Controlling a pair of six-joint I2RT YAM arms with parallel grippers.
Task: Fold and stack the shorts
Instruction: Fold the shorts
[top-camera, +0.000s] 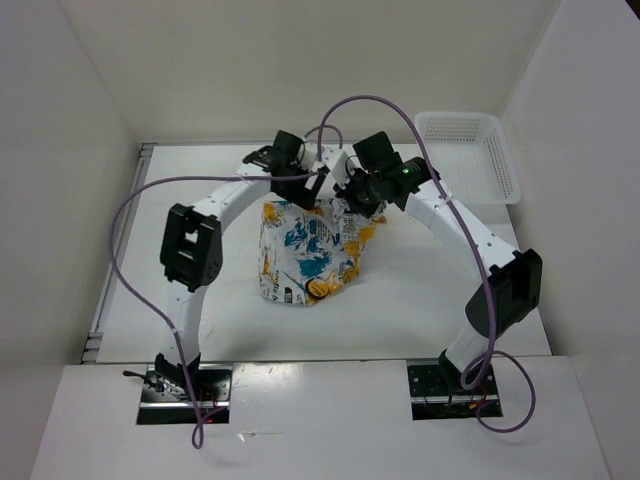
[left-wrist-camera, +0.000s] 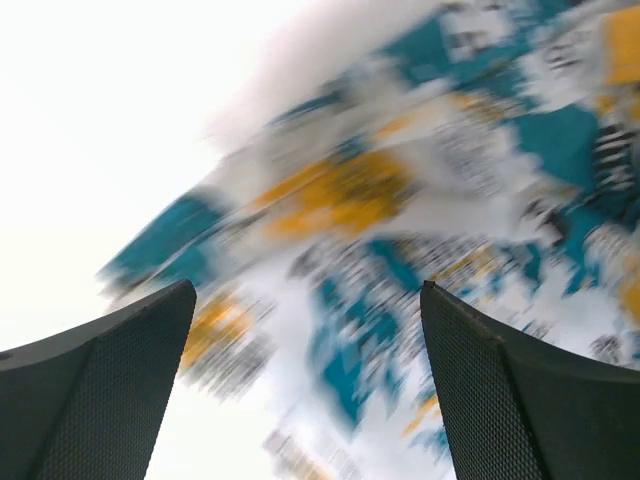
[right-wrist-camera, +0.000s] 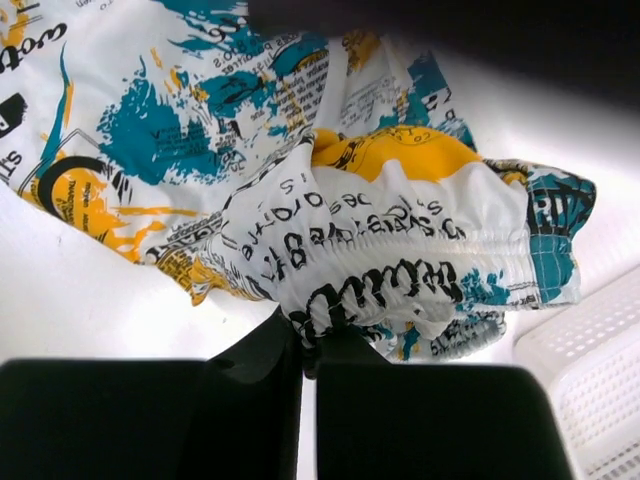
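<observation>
The right pincer (right-wrist-camera: 308, 340) is clamped on the waistband of the shorts (top-camera: 308, 255), holding that end up over mid-worktop (top-camera: 430, 300) so the cloth drapes down, while the left pincer (left-wrist-camera: 308, 300) gapes wide beside it, gripping nothing, seemingly ready for another edge.

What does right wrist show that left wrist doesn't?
Right wrist only: the right gripper shut on the gathered elastic waistband of the shorts, the print sharp enough to show lettering, and a corner of the white mesh basket at lower right. Left wrist only: the left gripper, fingers wide apart with nothing between them; the picture is blurred. Both: the same teal, yellow and black printed fabric filling most of the frame.
</observation>
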